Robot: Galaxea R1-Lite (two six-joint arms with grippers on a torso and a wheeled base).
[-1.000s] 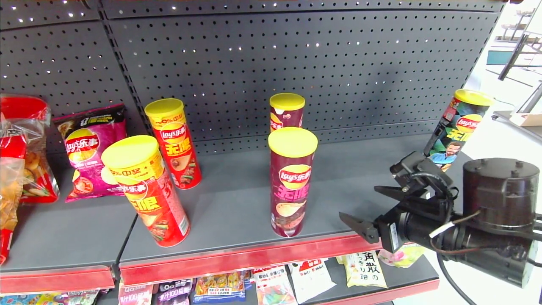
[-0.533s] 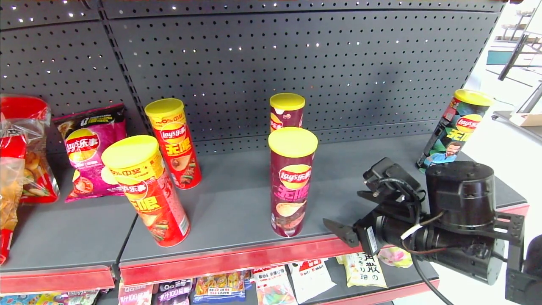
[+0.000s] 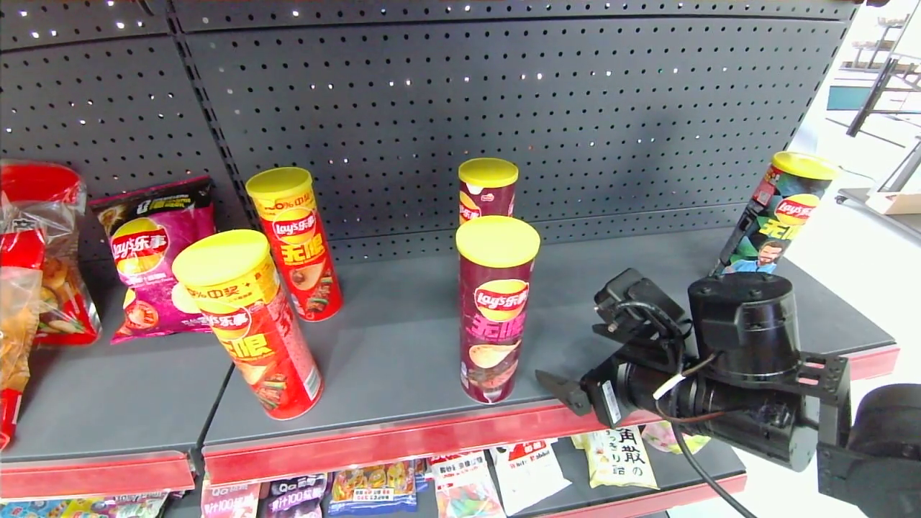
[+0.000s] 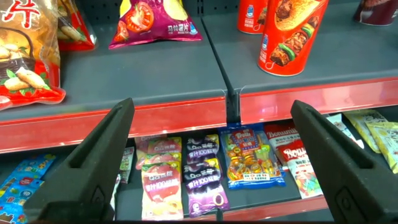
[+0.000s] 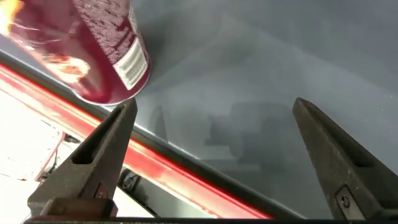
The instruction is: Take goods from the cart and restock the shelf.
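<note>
**Q:** What stands on the shelf (image 3: 403, 345), read left to right in the head view?

**A:** A clear snack bag (image 3: 29, 288) is at the left edge. Next is a magenta bag (image 3: 155, 259) against the pegboard. Then come a front red can (image 3: 248, 324) and a rear red can (image 3: 295, 241). A front maroon can (image 3: 496, 309) has a rear maroon can (image 3: 487, 188) straight behind it. At the right end stands a dark can (image 3: 781, 212).

**Q:** Where is the right pincer (image 3: 575, 356)?

**A:** It is at the shelf's front edge, between the front maroon can and the dark can, and touches neither. Its jaws are spread and hold nothing.

**Q:** What does the right wrist view add?

**A:** It shows the base of the front maroon can near one finger, just behind the red price rail (image 3: 374, 439). Bare grey shelf lies between the two fingers.

**Q:** And the left wrist view?

**A:** It shows the left pincer (image 4: 212, 104), jaws wide apart and empty, facing the price rail below the front red can. Between its fingers lie the small packets (image 4: 199, 180) on the lower shelf. They are seen whole here, whereas the head view cuts them at its bottom edge
</note>
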